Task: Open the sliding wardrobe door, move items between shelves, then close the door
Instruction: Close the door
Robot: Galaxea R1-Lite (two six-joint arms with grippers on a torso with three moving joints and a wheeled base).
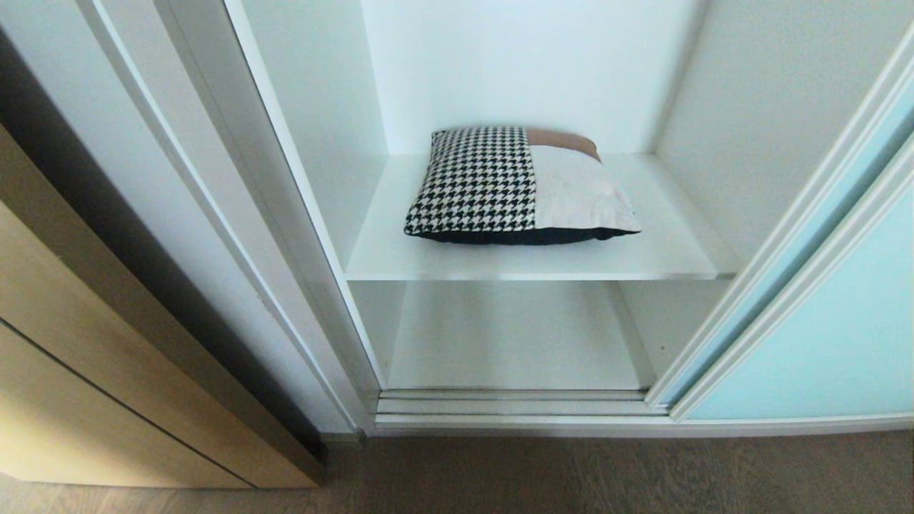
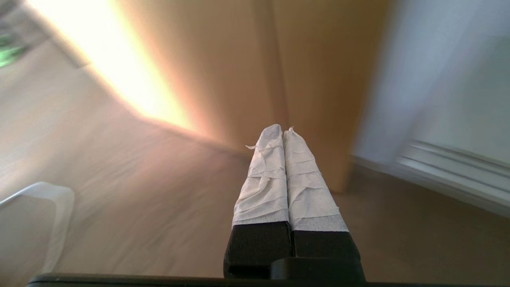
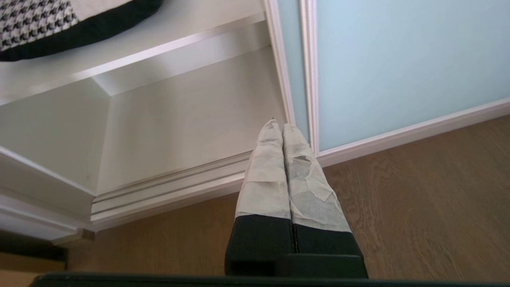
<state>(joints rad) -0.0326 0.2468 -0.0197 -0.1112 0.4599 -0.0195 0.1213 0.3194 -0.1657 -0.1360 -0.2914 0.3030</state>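
The sliding wardrobe door [image 1: 842,321], a frosted aqua-blue glass panel in a silver-white frame, stands slid to the right of the head view, leaving the wardrobe compartment exposed. Inside, the upper shelf [image 1: 664,257] is a smooth white board with white side walls. The cushion [image 1: 518,187] lies flat on this shelf, roughly centred, with bare board on either side. Its houndstooth patch faces left, its cream patch right, a brown strip sits at the rear edge, and its dark back rests on the board. The lower shelf [image 1: 514,335] below it carries nothing. A white multi-groove track [image 1: 514,407] runs along the threshold.

To the left of the wardrobe frame stands a light wooden cabinet [image 1: 107,371]. The floor [image 1: 607,475] is grey-brown wood plank.

Neither arm appears in the head view. In the right wrist view, the right gripper [image 3: 282,126] hangs above the floor just before the track, close to the door's frame edge; its tape-wrapped fingers [image 3: 265,179] are pressed together, holding nothing. In the left wrist view, the left gripper [image 2: 282,130] points at the wooden cabinet's lower corner, above the floor; its wrapped fingers [image 2: 263,183] are likewise closed and empty. The background in that view is blurred.
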